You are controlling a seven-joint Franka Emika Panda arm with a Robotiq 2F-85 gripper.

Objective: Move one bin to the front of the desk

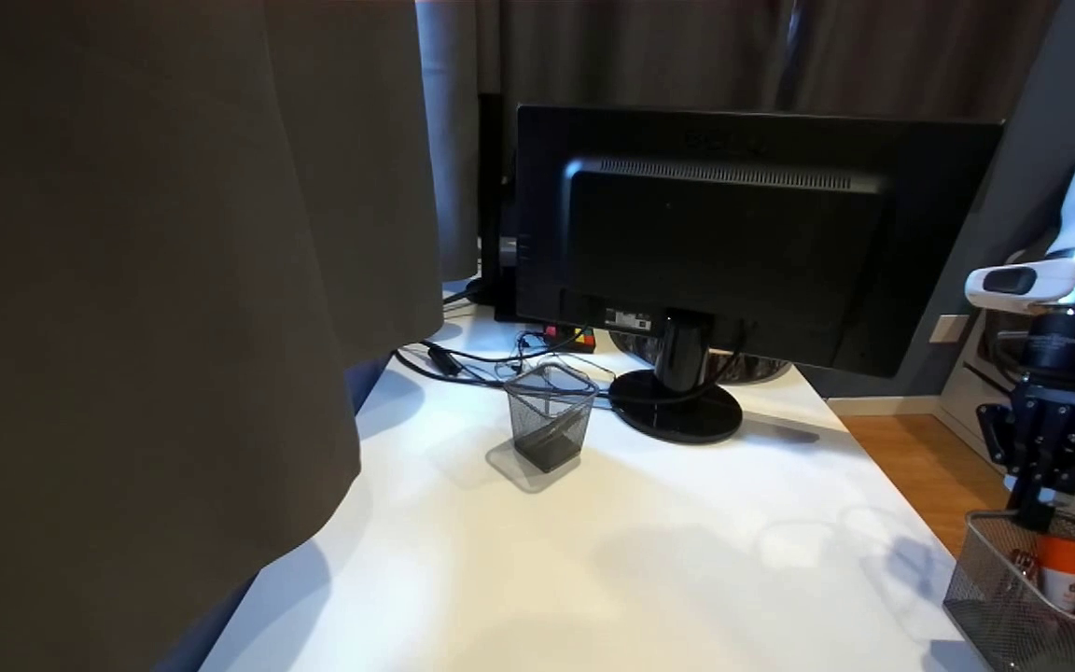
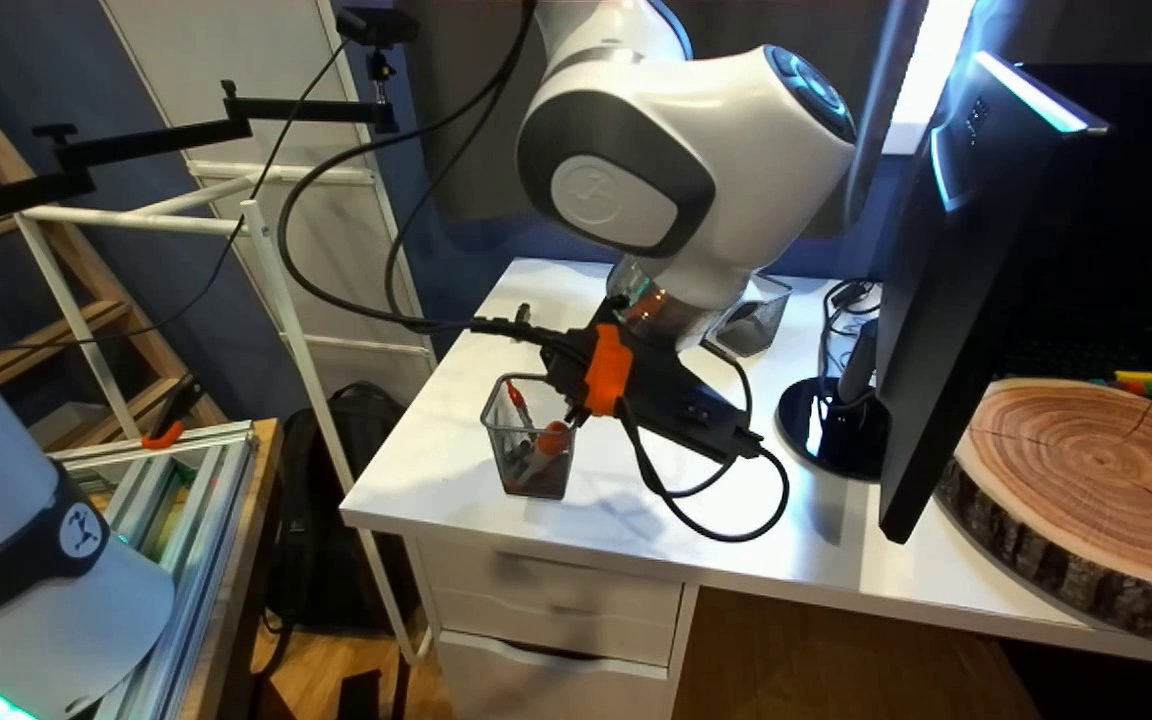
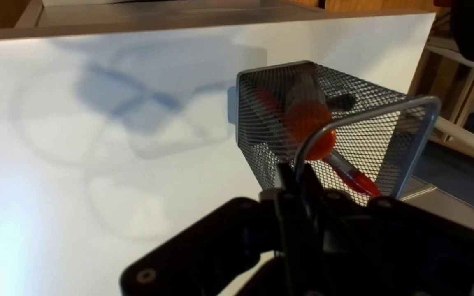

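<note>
The bin is a dark grey wire-mesh cup holding an orange-capped tube and a red pen. It is at the lower right of an exterior view (image 1: pixel 1013 625), and it also shows in an exterior view (image 2: pixel 511 462) and the wrist view (image 3: pixel 362 92). It hangs near a corner of the white desk (image 1: pixel 575 560), its base clear of the top. My gripper (image 3: pixel 296 174) is shut on the bin's rim, one finger on each side. In an exterior view the gripper (image 1: pixel 1034 511) points down at the rim.
A plain grey mesh bin (image 1: pixel 549 420) stands farther along the desk by cables. A black monitor (image 1: pixel 733 252) on its stand and a round wood slab (image 2: pixel 1086 470) are on the desk. A curtain (image 1: pixel 174 280) hangs beside the desk. A loose cable (image 2: pixel 781 500) loops from the wrist.
</note>
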